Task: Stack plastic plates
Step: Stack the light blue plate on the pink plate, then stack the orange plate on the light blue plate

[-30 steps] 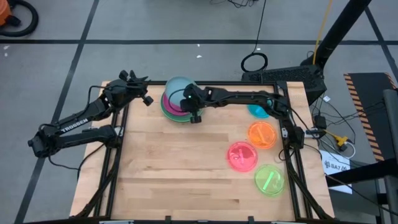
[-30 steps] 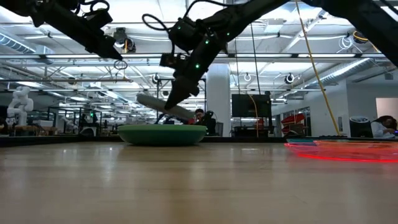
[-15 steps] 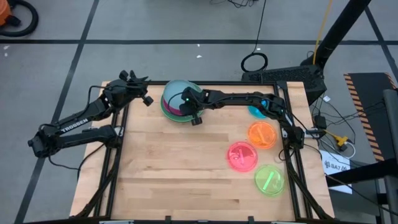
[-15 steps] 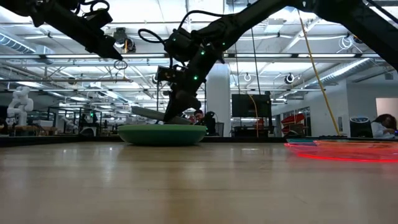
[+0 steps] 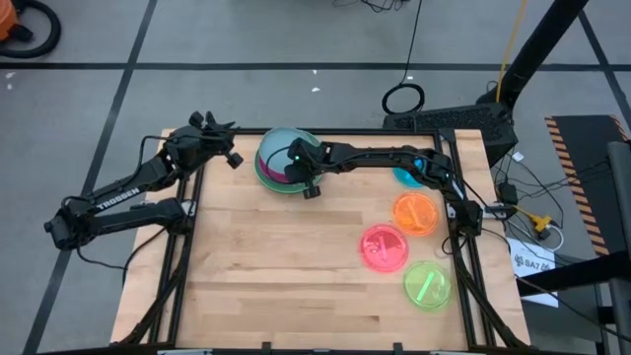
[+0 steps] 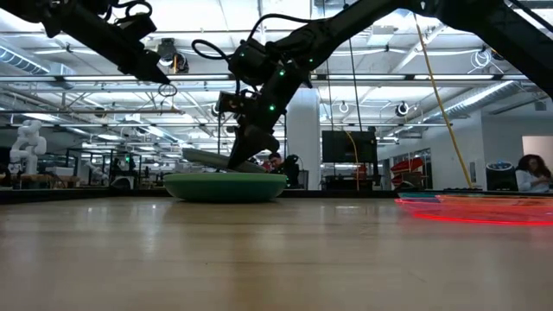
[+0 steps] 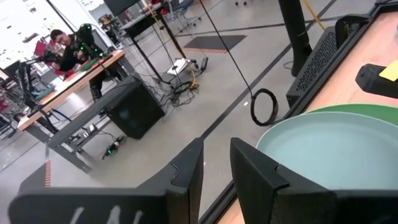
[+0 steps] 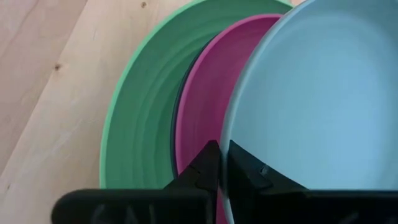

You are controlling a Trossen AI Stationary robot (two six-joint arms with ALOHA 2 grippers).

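Most of the wooden table lies bare across the centre and lower left of the high view, with open passage there. The upper middle is crowded: a stack of plates sits there with the right gripper on its near rim, that arm stretching across the upper right. The left gripper hangs just beside the stack at upper left. Down the right side, the teal, orange, pink and lime plates block the edge, seemingly with narrow gaps between.
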